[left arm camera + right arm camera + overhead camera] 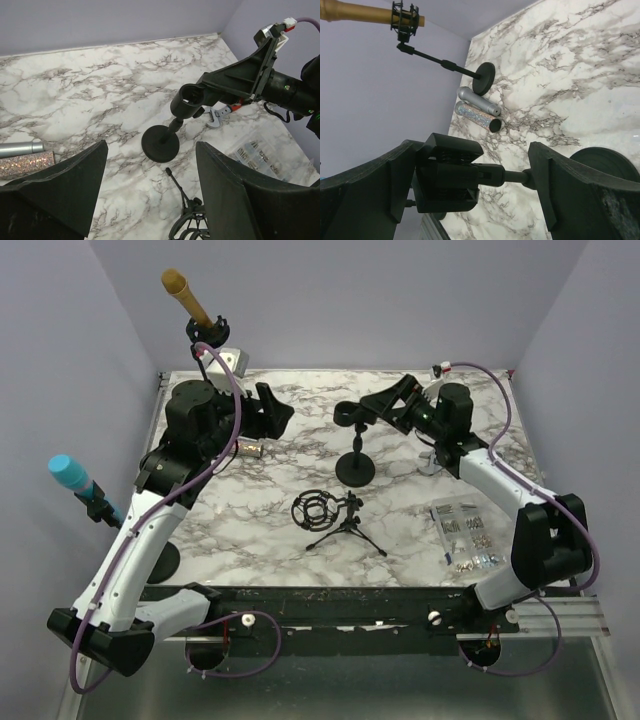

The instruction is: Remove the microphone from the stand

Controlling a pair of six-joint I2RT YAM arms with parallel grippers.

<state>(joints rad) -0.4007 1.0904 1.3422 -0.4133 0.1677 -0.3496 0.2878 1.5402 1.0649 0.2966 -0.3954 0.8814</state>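
around the clip (pixel 447 175) of the stand (pixel 355 468) the right hand (pixel 475 190) is spread wide, to be closed squarely; left hand (pixel 150 150) half-open, empty.

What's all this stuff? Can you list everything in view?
gold mic: one, gold, on stand, back left
blue mic: one, blue, on stand, left edge
silver mic: one, silver, lying back left
glitter tube: one, sparkly, beside silver mic
round stand: one, black, mid-table, clip empty
tripod stand: one, black, in front of the round stand
tool: one, grey-red, right of round stand
parts bag: one, clear, front right
table: one, white marble, underneath
left gripper: one, black, open, back left
right gripper: one, black, open, astride round stand's clip
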